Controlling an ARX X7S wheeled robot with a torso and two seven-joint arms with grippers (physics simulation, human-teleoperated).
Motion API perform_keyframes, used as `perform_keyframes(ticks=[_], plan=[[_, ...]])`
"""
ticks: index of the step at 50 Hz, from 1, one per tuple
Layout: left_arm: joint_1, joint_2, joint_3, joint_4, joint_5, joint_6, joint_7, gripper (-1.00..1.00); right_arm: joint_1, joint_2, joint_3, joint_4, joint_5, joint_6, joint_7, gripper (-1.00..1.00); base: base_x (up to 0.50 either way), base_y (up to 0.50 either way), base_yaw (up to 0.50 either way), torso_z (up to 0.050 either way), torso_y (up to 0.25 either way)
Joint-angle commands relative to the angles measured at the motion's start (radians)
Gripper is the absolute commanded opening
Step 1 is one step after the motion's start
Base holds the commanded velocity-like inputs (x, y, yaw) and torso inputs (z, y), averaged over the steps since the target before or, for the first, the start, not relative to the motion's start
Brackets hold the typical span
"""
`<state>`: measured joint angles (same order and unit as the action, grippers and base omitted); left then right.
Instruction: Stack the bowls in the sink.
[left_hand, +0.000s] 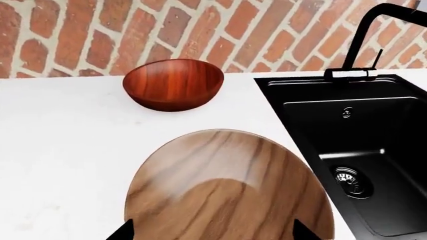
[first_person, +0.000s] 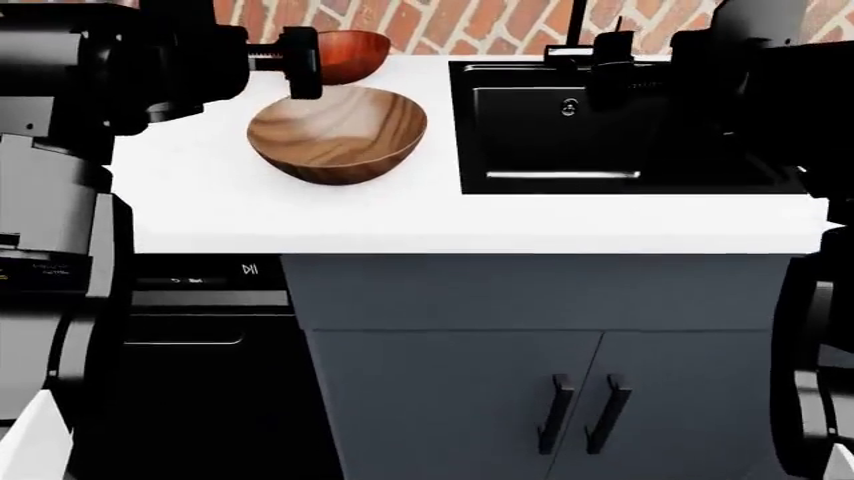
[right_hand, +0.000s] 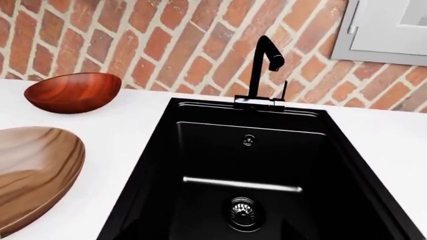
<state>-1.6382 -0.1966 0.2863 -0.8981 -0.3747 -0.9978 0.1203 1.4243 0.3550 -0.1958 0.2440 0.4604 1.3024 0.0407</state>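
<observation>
Bowls both sitting on the white surface (first_person: 200, 215) left of the empty sink (first_person: 470, 150), large bowl (first_person: 336, 132) nearest, small bowl (first_person: 350, 52) behind; left tool (left_hand: 213, 231) hovering spread above the large bowl's rim, needing lowering and pinching; right tool's state untellable.

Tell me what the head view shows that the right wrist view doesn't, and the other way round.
Only the head view shows the cabinet doors below the counter, the counter's front edge, and the left gripper above the larger bowl's far rim. Only the right wrist view shows the drain, the whole faucet and a grey frame on the brick wall. Both show the two bowls on the white counter and the empty black sink.
</observation>
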Motion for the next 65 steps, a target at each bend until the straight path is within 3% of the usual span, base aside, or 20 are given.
perform_keyframes(ticks=[1,47,65], plan=[[0.006,-0.006,-0.004,0.003,-0.006,-0.014,-0.008,1.00,0.006,-0.004,-0.007,0.029,0.003,0.001,-0.004,1.00,0.26,0.00,0.00,0.000,0.000],[0.036,-0.031,-0.008,0.084,-0.026,-0.058,-0.034,1.00,0.011,0.006,-0.011,-0.001,0.026,0.020,0.007,1.00,0.26,0.00,0.00,0.000,0.000],[0.054,-0.037,-0.010,0.105,-0.033,-0.068,-0.045,1.00,-0.099,0.018,0.044,-0.109,0.067,0.082,0.046,1.00,0.26,0.00,0.00,0.000,0.000]])
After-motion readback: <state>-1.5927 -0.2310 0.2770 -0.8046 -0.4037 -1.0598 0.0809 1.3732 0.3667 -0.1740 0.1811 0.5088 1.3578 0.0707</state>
